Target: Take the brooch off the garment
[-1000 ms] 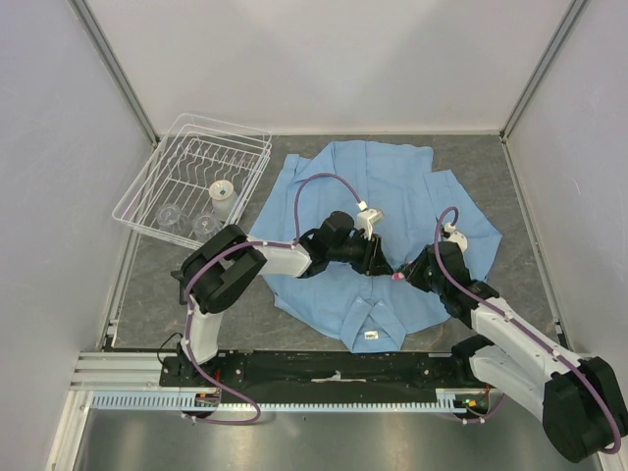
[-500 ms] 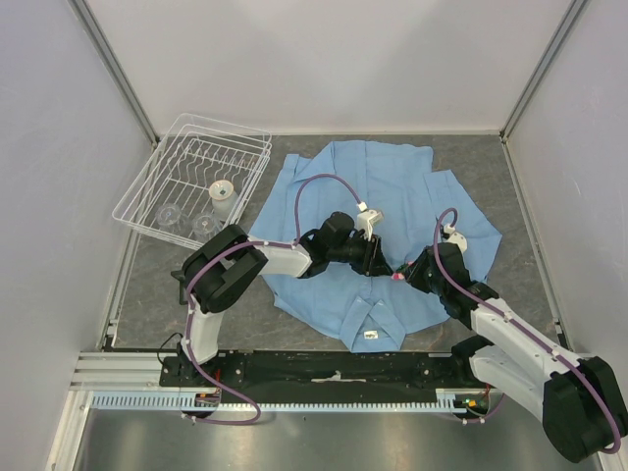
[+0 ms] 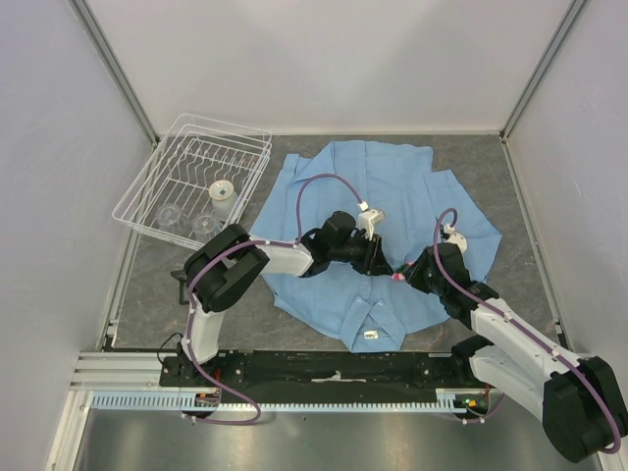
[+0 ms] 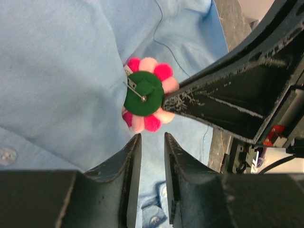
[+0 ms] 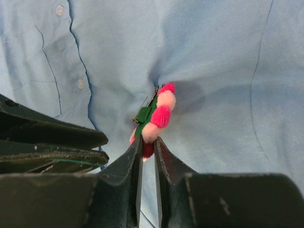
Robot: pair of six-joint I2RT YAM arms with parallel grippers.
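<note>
Top external view had a white wire dish rack (image 3: 196, 177) at far left on the grey table (image 3: 530, 206), with clear glasses (image 3: 169, 213) and a small white cup (image 3: 223, 190) inside. Large light blue long-sleeved button-up shirt (image 3: 392, 186) lay spread across the table's middle, collar at the near edge. Left arm stretched rightward over the shirt. The black two-finger left hand (image 3: 381, 261) sat low over the fabric near the shirt's centre. Small round flower-shaped brooch (image 3: 398, 278) of bright pink and pale pink pom-poms was just right of it, between the two hands, on the shirt's front. Black two-finger right hand (image 3: 408, 276) pointed in from the right and met the brooch.

Left wrist view: left hand was only slightly open, with a thin gap between its fingers and nothing in it, tips just short of the brooch. Brooch was tipped up so its green felt back with a metal pin faced this camera. One right finger touched its right edge.

Right wrist view: brooch stood edge-on, its lower rim pinched between the right fingertips, that hand closed down on it. Shirt fabric puckered where the brooch's upper end met it. Left fingers showed at the left edge, near the brooch but apart from it.
</note>
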